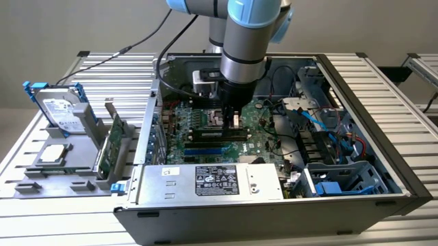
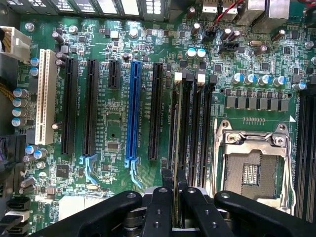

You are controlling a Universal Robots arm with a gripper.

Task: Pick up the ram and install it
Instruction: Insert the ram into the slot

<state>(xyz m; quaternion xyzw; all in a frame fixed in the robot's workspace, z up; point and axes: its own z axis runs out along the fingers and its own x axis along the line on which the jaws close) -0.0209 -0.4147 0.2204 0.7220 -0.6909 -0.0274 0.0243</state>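
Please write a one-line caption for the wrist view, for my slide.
Gripper shut on the thin green ram stick, lined up with the black memory slots.

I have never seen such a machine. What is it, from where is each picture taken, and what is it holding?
It is a robot arm with a gripper, a two-finger clamp, at its end. The exterior view comes from a camera off the arm; it looks down on an open computer case on a slatted table. At that view's left, a hard drive with blue rails stands in a grey holder. The wrist view comes from a camera on the wrist, looking past the black fingers at the green main board. The fingers are shut on a thin green memory stick, seen edge-on, over the black memory slots. Whether it already sits in a slot, I cannot tell.
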